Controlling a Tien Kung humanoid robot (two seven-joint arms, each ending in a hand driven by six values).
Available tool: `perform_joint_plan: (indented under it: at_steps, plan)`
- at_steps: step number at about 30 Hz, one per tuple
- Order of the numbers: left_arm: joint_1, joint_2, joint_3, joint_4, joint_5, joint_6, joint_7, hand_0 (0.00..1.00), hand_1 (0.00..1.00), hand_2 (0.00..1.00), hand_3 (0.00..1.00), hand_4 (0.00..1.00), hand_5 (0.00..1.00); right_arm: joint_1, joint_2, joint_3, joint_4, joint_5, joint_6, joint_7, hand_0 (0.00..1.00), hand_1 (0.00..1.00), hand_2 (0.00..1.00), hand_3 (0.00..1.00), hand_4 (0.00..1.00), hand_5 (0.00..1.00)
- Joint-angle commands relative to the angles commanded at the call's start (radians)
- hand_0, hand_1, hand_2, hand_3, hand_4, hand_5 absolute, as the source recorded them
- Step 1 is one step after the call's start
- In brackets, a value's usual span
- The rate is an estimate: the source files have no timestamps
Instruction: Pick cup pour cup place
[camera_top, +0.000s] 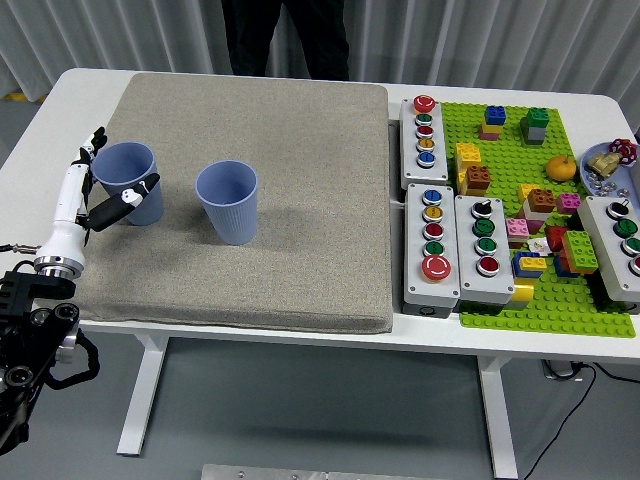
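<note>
The left hand (92, 192) wraps its fingers round the left cup (127, 181), upright on the mat (300, 150); the other cup (227, 201) stands nearby.

Two blue cups are sitting on one grey mat (250, 200): one (127, 182) at the mat's left edge, one (227, 202) right of it. Four button boxes are lying right of the mat (424, 130) (432, 244) (484, 248) (618, 240). One green baseplate (560, 300) is lying there too.
</note>
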Motion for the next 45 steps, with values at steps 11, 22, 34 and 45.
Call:
perform_joint_plan:
  at_steps: [11, 22, 34, 45]
  plan:
    - [0.023, 0.003, -0.027, -0.049, 0.01, 0.004, 0.004, 0.841, 0.9, 0.998, 0.998, 0.998, 0.476, -0.002, 0.0, 0.001, 0.0, 0.001, 0.0, 0.0, 0.747, 0.715, 0.733, 0.636, 0.193, 0.412]
    - [-0.02, 0.026, -0.155, -0.325, 0.008, -0.01, 0.039, 0.848, 0.884, 0.998, 0.998, 0.998, 0.626, 0.0, -0.003, 0.002, 0.0, 0.001, -0.001, 0.0, 0.747, 0.715, 0.733, 0.635, 0.193, 0.412]
    - [-0.159, 0.025, -0.298, -0.381, -0.041, -0.049, 0.062, 0.847, 0.882, 0.998, 0.998, 0.998, 0.677, 0.001, -0.005, 0.001, 0.0, 0.002, -0.003, 0.004, 0.748, 0.715, 0.733, 0.635, 0.193, 0.411]
    - [-0.175, 0.027, -0.326, -0.284, -0.219, -0.117, 0.07, 0.839, 0.872, 0.998, 0.998, 0.998, 0.806, -0.001, -0.002, 0.001, 0.0, 0.0, -0.003, 0.002, 0.747, 0.716, 0.732, 0.636, 0.193, 0.411]
